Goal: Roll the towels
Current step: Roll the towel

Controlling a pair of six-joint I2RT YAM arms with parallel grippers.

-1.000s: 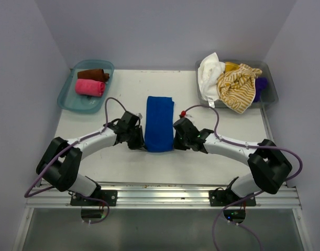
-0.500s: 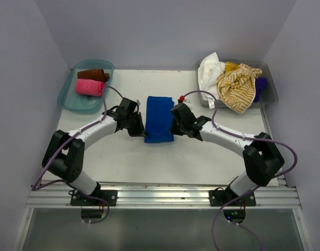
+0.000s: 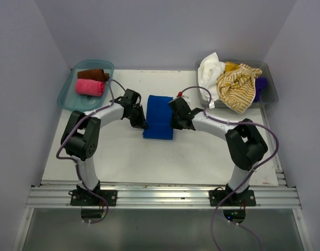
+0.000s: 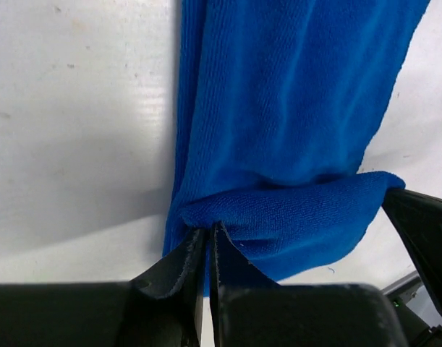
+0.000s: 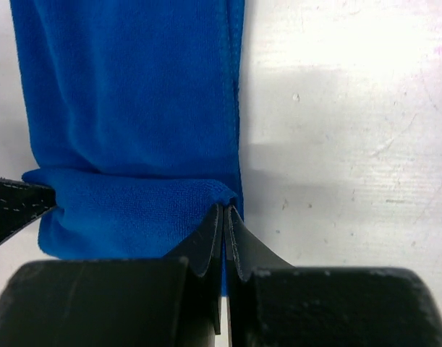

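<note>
A royal blue towel [image 3: 158, 116] lies as a long folded strip in the middle of the white table. Its near end is lifted and curled over onto itself. My left gripper [image 3: 141, 124] is shut on that end's left corner, with the cloth [image 4: 278, 108] pinched at its fingertips [image 4: 207, 235]. On the right corner, my right gripper [image 3: 174, 124] is shut the same way, its tips [image 5: 226, 211] biting the fold of the towel [image 5: 126, 94]. Each wrist view shows the other gripper's finger at the far side of the fold.
A teal tray [image 3: 70, 99] at the back left holds a rolled pink towel [image 3: 89, 87] and a rolled brown towel [image 3: 93, 75]. A clear bin [image 3: 269, 94] at the back right holds loose white [image 3: 209, 70], yellow-striped [image 3: 236, 86] and purple [image 3: 260, 86] towels.
Both grippers have moved away from the arm bases, carrying the towel's near end over the rest of the strip. The blue strip now looks shorter.
</note>
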